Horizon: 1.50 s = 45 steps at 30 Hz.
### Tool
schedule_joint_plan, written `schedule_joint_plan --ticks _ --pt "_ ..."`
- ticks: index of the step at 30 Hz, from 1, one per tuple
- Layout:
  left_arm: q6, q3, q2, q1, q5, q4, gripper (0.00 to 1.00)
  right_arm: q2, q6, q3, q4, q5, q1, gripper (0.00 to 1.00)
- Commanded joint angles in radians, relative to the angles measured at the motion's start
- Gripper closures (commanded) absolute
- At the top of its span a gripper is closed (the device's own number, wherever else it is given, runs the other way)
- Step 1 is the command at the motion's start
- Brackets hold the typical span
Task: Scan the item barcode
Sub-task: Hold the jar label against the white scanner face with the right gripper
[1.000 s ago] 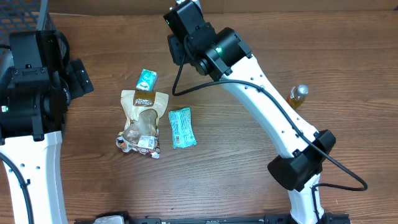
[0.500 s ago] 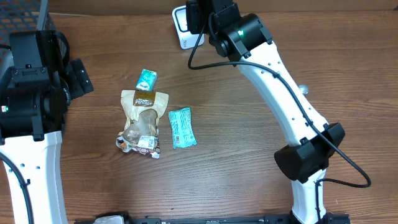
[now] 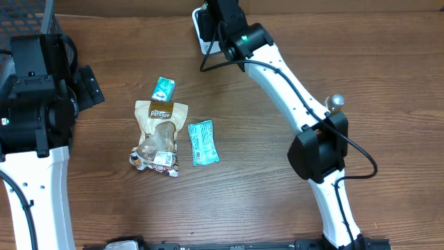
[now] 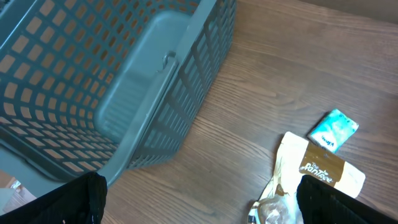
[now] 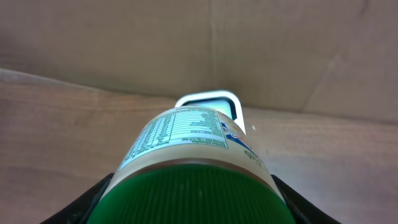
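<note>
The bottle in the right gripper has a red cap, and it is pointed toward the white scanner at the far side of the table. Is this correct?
Not fully. The cap is green, not red; the right wrist view shows it clearly. The rest holds: the right gripper holds the bottle, which is pointed toward the white scanner.

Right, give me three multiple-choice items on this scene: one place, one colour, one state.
1. The white rounded scanner box sits at the brown wooden table's: A near edge; B far edge; C middle.
2. The ribbed cap of the labelled cream plastic bottle in the right claw is: A red; B green; C white.
3. The left claw is: A open, empty; B shut on nothing; C gripping something.
Answers: B, overhead shows it there; B, green fills the right wrist view; A, its jaws stand wide apart.
</note>
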Motion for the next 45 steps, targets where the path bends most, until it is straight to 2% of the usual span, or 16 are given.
schedule_joint_plan --ticks 1,16,24,36,45 --pt "0.007 0.020 0.002 0.000 -0.010 0.002 0.01 0.011 -0.035 0.005 0.069 0.005 -0.009 0.85" --pt "0.007 0.020 0.002 0.000 -0.010 0.002 0.00 0.160 -0.035 -0.009 0.417 0.004 -0.032 0.85" --pt "0.007 0.019 0.002 0.000 -0.010 0.002 0.00 0.231 -0.034 -0.010 0.454 0.004 -0.053 0.85" --pt "0.007 0.019 0.002 0.000 -0.010 0.002 0.00 0.259 -0.034 -0.021 0.630 -0.059 -0.054 0.86" --pt "0.007 0.020 0.002 0.000 -0.010 0.002 0.00 0.322 -0.034 -0.023 0.657 -0.060 -0.059 0.87"
